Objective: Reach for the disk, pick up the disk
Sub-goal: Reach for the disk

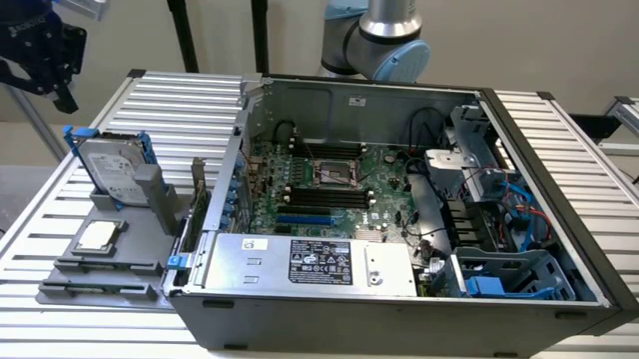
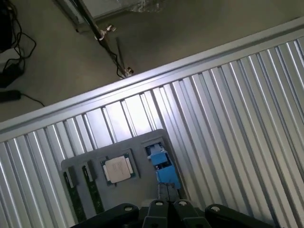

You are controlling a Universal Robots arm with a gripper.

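Ribbed table (image 1: pixel 569 149) (bare metal) carries grey tray (image 1: pixel 58 290) and computer case (image 1: pixel 399 323).

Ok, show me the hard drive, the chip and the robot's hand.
hard drive (image 1: pixel 105 168): exterior view, on its white label.
chip (image 1: pixel 97 235): exterior view, on its silver top.
hand (image 2: pixel 167 192): wrist view, between its closed fingertips.
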